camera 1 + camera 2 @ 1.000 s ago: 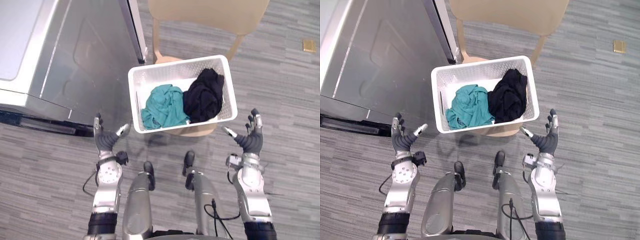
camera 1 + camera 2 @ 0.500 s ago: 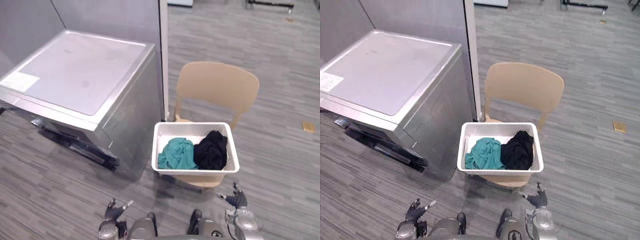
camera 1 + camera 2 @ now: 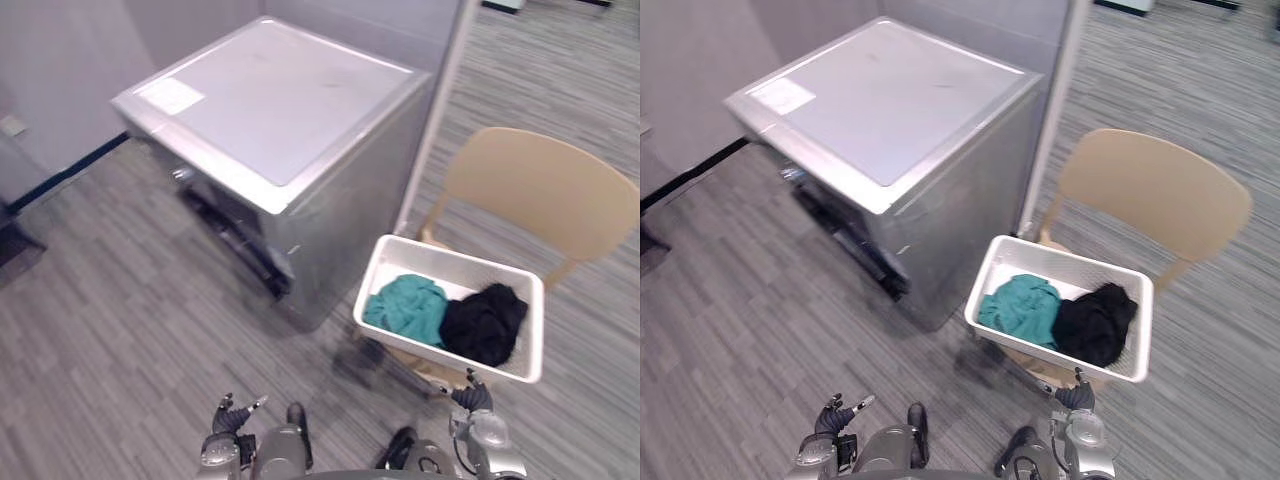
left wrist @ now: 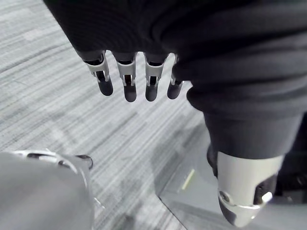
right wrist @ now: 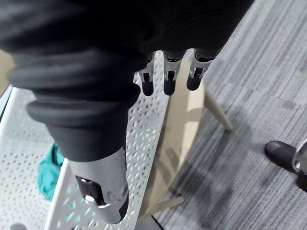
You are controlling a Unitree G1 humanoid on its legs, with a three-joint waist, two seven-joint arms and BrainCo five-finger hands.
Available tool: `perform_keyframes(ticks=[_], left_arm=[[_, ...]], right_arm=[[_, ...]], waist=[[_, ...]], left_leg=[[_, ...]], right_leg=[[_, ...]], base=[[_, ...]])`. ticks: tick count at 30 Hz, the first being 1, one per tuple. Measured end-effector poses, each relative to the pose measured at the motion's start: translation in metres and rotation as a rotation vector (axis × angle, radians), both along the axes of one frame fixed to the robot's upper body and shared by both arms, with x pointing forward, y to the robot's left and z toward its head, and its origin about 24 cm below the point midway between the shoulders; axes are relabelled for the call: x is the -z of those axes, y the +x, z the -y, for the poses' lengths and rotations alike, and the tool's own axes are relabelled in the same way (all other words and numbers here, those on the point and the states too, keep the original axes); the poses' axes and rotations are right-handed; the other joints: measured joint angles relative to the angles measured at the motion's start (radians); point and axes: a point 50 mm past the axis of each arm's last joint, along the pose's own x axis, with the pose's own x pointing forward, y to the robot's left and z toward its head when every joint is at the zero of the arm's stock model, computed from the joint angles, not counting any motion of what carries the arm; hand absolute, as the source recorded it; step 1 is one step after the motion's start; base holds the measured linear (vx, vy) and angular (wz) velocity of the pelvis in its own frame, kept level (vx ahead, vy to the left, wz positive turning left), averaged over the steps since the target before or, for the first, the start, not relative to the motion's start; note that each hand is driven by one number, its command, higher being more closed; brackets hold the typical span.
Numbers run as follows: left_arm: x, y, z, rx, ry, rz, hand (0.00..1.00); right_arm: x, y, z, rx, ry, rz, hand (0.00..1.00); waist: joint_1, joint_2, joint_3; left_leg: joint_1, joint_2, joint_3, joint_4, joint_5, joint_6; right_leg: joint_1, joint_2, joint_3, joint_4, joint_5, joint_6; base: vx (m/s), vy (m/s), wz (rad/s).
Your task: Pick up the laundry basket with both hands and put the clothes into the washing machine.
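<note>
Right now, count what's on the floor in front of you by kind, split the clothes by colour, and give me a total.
Washing machine: 1
Chair: 1
Laundry basket: 1
Teal garment: 1
Black garment: 1
Total: 5

Right robot hand [image 5: 170,72], fingers straight, beside the rim of the white perforated laundry basket [image 5: 144,139]. The basket holds a teal garment [image 5: 50,172] and overhangs the tan chair [image 5: 184,120] seat's edge.

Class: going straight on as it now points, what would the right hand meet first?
Probably the white laundry basket, at its perforated wall; the right hand aims there, beige chair close beyond.
</note>
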Motion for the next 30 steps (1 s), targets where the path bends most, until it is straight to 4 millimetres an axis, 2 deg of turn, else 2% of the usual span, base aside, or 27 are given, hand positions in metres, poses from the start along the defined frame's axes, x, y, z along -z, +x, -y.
perform_keyframes(ticks=[1,2,4,5,6,7,8,9,11,12,14,17,19,20,22,27,28,30], left_arm=[[-0.001,0.002,-0.003,0.015,0.012,0.0,0.0],[-0.003,0.007,-0.004,0.043,0.027,0.012,0.0],[-0.004,0.006,-0.008,0.057,0.044,0.018,0.0],[-0.003,0.0,-0.011,0.054,0.053,0.003,0.0],[-0.001,-0.007,-0.014,0.049,0.058,-0.016,0.0],[-0.001,-0.008,-0.016,0.05,0.063,-0.018,0.0],[-0.001,-0.008,-0.015,0.056,0.066,-0.021,0.0],[-0.002,-0.008,-0.02,0.052,0.083,-0.02,0.0],[-0.004,-0.005,-0.022,0.052,0.093,-0.012,0.0],[-0.002,-0.002,-0.011,0.062,0.068,-0.003,0.0],[-0.003,0.003,-0.005,0.065,0.052,0.01,0.0],[-0.008,0.017,0.0,0.07,0.045,0.062,0.0],[-0.011,0.021,0.003,0.062,0.037,0.093,0.0],[-0.011,0.021,0.004,0.061,0.033,0.092,0.0],[-0.01,0.019,0.01,0.057,0.018,0.091,0.0],[-0.012,0.022,0.016,0.044,0.002,0.119,0.0],[-0.014,0.024,0.017,0.044,0.001,0.13,0.0],[-0.018,0.03,0.019,0.038,0.005,0.163,0.0]], right_arm=[[0.001,0.0,-0.001,-0.002,0.004,-0.002,0.0],[0.003,-0.001,-0.002,-0.004,0.01,-0.014,0.0],[0.004,0.002,-0.006,-0.018,0.019,-0.031,0.0],[0.003,0.007,-0.01,-0.047,0.017,-0.026,0.0],[0.0,0.015,-0.016,-0.087,0.01,-0.014,0.0],[0.0,0.017,-0.019,-0.104,0.008,-0.011,0.0],[0.001,0.017,-0.024,-0.122,0.011,-0.016,0.0],[0.001,0.019,-0.029,-0.13,0.022,-0.011,0.0],[-0.001,0.021,-0.032,-0.15,0.017,-0.003,0.0],[-0.002,0.022,-0.029,-0.149,0.01,0.001,0.0],[-0.005,0.025,-0.032,-0.152,0.013,0.026,0.0],[-0.01,0.028,-0.045,-0.199,0.026,0.065,0.0],[-0.022,0.041,-0.063,-0.267,0.053,0.14,0.0],[-0.024,0.044,-0.065,-0.277,0.055,0.152,0.0],[-0.033,0.056,-0.08,-0.319,0.071,0.2,0.0],[-0.059,0.088,-0.099,-0.399,0.063,0.311,0.0],[-0.063,0.093,-0.101,-0.408,0.062,0.329,0.0],[-0.088,0.113,-0.106,-0.434,0.044,0.429,0.0]], waist=[[-0.002,-0.002,-0.001],[-0.003,-0.002,0.001],[0.003,0.001,0.014],[0.005,0.007,0.027],[0.0,0.004,0.035],[-0.008,0.003,0.038],[-0.026,-0.004,0.048],[-0.026,-0.018,0.056],[-0.034,-0.029,0.068],[-0.049,-0.025,0.07],[-0.048,-0.017,0.075],[-0.044,-0.012,0.078],[-0.038,-0.007,0.08],[-0.033,-0.006,0.08],[-0.003,-0.002,0.082],[0.034,0.006,0.097],[0.034,0.008,0.105],[0.055,0.022,0.13]], left_leg=[[-0.013,-0.017,-0.009,0.01,-0.002,0.004],[-0.031,-0.045,-0.025,0.045,-0.021,0.03],[-0.043,-0.06,-0.032,0.131,-0.077,0.052],[-0.047,-0.064,-0.034,0.179,-0.122,0.058],[-0.044,-0.071,-0.045,0.183,-0.143,0.07],[-0.036,-0.073,-0.058,0.178,-0.144,0.072],[-0.027,-0.074,-0.088,0.166,-0.143,0.073],[-0.027,-0.076,-0.106,0.154,-0.14,0.074],[-0.03,-0.08,-0.134,0.153,-0.129,0.063],[-0.031,-0.085,-0.184,0.142,-0.113,0.043],[-0.034,-0.099,-0.207,0.116,-0.08,0.038],[-0.032,-0.12,-0.272,0.046,-0.03,0.026],[-0.034,-0.121,-0.322,-0.009,0.009,0.013],[-0.033,-0.12,-0.331,-0.017,0.015,0.01],[-0.03,-0.116,-0.352,-0.035,0.031,0.0],[-0.065,-0.13,-0.372,-0.049,0.074,0.003],[-0.072,-0.13,-0.38,-0.049,0.083,0.001],[-0.11,-0.131,-0.393,-0.049,0.096,0.002]], right_leg=[[0.006,-0.006,0.007,-0.018,0.009,0.005],[0.013,-0.024,0.03,-0.02,0.023,-0.005],[0.022,-0.061,0.049,0.037,0.017,-0.014],[0.004,-0.075,0.09,0.102,-0.012,-0.092],[-0.053,-0.082,0.198,0.204,-0.04,-0.228],[-0.08,-0.07,0.27,0.252,-0.068,-0.231],[-0.112,0.005,0.395,0.299,-0.144,-0.159],[-0.137,0.105,0.465,0.302,-0.199,-0.143],[-0.136,0.209,0.553,0.247,-0.251,-0.102],[-0.102,0.242,0.58,0.206,-0.253,-0.089],[-0.103,0.247,0.565,0.209,-0.256,-0.085],[-0.099,0.225,0.486,0.216,-0.272,-0.071],[-0.083,0.224,0.422,0.206,-0.277,-0.074],[-0.076,0.225,0.41,0.202,-0.277,-0.074],[-0.054,0.231,0.379,0.189,-0.277,-0.074],[-0.053,0.217,0.324,0.184,-0.286,-0.085],[-0.054,0.213,0.318,0.185,-0.286,-0.086],[-0.091,0.203,0.299,0.208,-0.292,-0.095]], base=[[-0.03,0.259,0.62],[-0.03,0.26,0.61],[-0.04,0.24,0.28],[-0.09,0.204,-0.17],[-0.13,0.191,-0.05],[-0.07,0.072,0.27],[-0.03,-0.058,0.48],[0.02,-0.116,0.44],[0.02,-0.103,0.47],[0.05,-0.079,0.55],[0.08,-0.067,0.43],[0.11,-0.101,0.69],[0.13,-0.102,0.75],[0.14,-0.112,0.68],[0.1,-0.076,0.46],[0.03,-0.034,0.42],[-0.05,-0.051,0.44],[-0.11,-0.026,0.27]])
